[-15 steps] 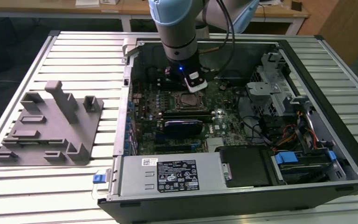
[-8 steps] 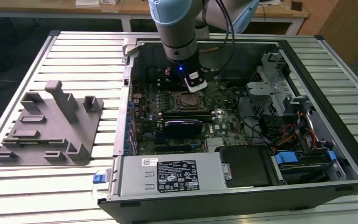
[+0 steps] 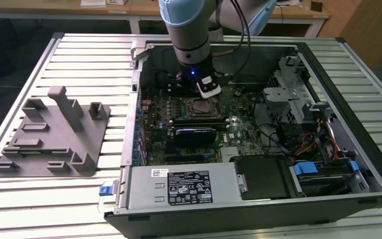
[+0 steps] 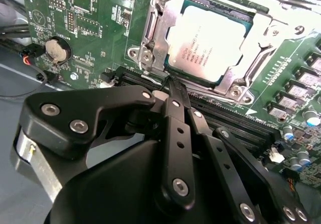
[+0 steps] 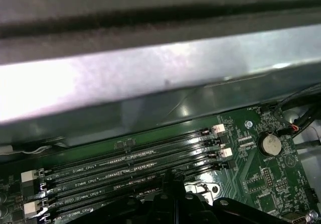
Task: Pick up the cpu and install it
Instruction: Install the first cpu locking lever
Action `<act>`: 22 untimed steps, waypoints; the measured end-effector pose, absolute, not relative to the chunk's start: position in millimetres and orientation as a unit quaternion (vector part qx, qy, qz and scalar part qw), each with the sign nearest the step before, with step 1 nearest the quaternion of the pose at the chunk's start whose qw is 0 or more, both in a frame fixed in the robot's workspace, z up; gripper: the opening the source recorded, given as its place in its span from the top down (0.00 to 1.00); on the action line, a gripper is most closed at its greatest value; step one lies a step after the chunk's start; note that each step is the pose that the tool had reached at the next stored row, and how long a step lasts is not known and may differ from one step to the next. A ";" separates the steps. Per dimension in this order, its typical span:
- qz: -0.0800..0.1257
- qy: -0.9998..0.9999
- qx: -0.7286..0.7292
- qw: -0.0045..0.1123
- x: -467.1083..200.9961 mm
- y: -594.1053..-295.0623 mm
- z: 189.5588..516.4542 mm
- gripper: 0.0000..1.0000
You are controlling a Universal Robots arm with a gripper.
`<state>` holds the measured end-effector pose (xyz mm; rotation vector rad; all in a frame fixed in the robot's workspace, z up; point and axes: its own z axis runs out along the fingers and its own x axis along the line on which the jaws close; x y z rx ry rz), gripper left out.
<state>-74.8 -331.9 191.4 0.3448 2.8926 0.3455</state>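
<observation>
The cpu (image 4: 208, 40) lies flat in the motherboard socket, silver top up, inside the metal socket frame (image 4: 150, 38). In the exterior view the cpu (image 3: 201, 105) sits mid-board in the open computer case. My gripper (image 4: 173, 83) hovers just beside the socket's edge, over the memory slots, with its black fingers pressed together and nothing between them. The gripper (image 5: 173, 176) tip also shows in the first wrist view above the memory slots (image 5: 135, 166). In the exterior view the arm reaches down into the case just behind the socket.
A grey plastic fixture (image 3: 51, 134) with upright posts stands on the slatted table at the exterior view's left. The case (image 3: 131, 99) walls surround the board. A power supply (image 3: 184, 186) sits at the front, and a drive cage with cables (image 3: 297, 109) at the right.
</observation>
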 end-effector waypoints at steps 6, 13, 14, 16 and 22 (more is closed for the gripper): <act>0.117 0.981 0.117 0.104 -74.8 -331.4 197.8 0.89; 0.115 0.981 0.117 0.104 -74.8 -325.7 198.0 0.89; 0.114 0.981 0.117 0.105 -74.8 -325.6 198.0 0.89; 0.113 0.981 0.117 0.106 -74.9 -325.1 197.8 0.89; 0.103 0.982 0.115 0.108 -74.9 -323.0 194.7 0.89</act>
